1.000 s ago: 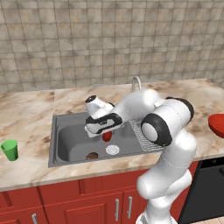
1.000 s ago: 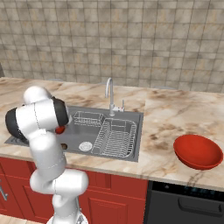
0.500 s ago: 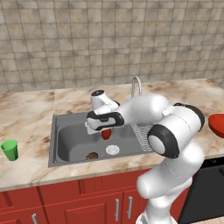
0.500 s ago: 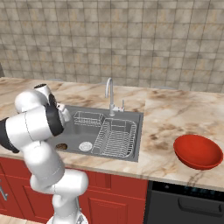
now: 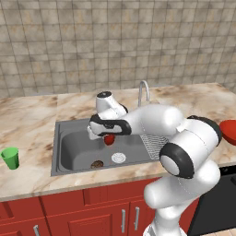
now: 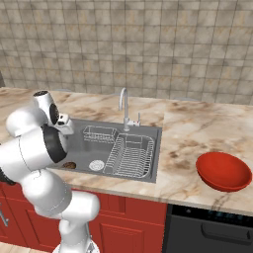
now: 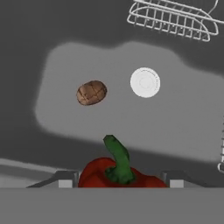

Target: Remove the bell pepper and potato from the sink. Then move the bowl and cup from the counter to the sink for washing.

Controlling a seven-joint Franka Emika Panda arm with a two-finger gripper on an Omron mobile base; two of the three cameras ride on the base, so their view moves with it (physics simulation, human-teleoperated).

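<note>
Two vegetables show in the left base view: the pepper (image 5: pixel 109 139) hangs clamped in the claw (image 5: pixel 108 137) above the middle of the sink (image 5: pixel 69 124), and the potato (image 5: pixel 97 163) lies on the basin floor near its front edge, left of the drain (image 5: pixel 118 157). The cup (image 5: pixel 10 158) stands at the counter's (image 5: pixel 32 120) left edge; the bowl (image 5: pixel 228 131) sits at its right edge.

From the right base view, the bowl (image 6: pixel 223 171) rests near the counter's (image 6: pixel 207 128) front right, well apart from the sink (image 6: pixel 148 148). The potato (image 6: pixel 69 165) lies beside the drain (image 6: pixel 96 165).

In the hand view, the pepper (image 7: pixel 116 170) sits between the claw's (image 7: pixel 117 178) tips, stem up. The potato (image 7: pixel 91 92) lies on the basin floor below, left of the drain (image 7: pixel 145 82).
</note>
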